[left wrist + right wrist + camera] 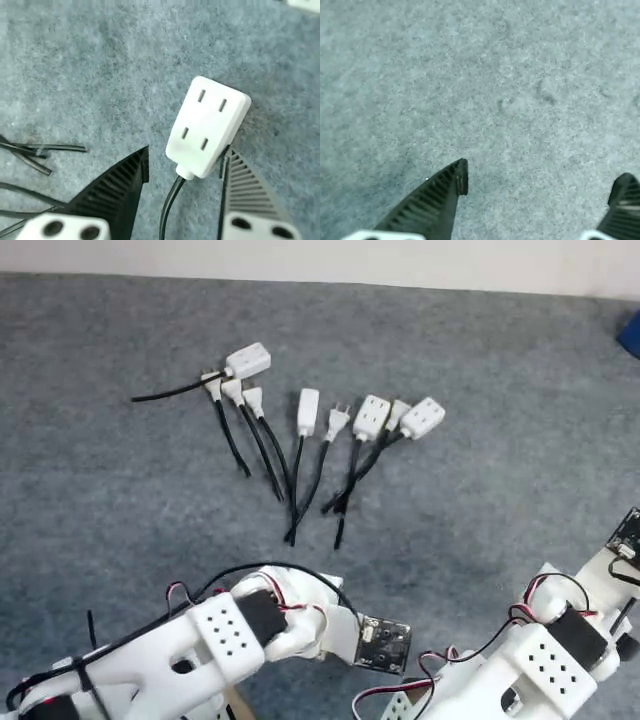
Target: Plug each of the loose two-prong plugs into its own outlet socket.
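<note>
Outlet socket point(207, 127), near left tool point(188, 150), jaws apart

Bare carpet point(520, 530) lies open all around the plug cluster point(336, 421), whose crossing black cords point(295, 495) leave narrow gaps. A socket block point(207, 125) sits between the spread fingers of the left gripper point(187, 152).

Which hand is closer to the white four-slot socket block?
Left. The socket block sits between the left hand's open fingers; the right hand faces plain carpet.
</note>
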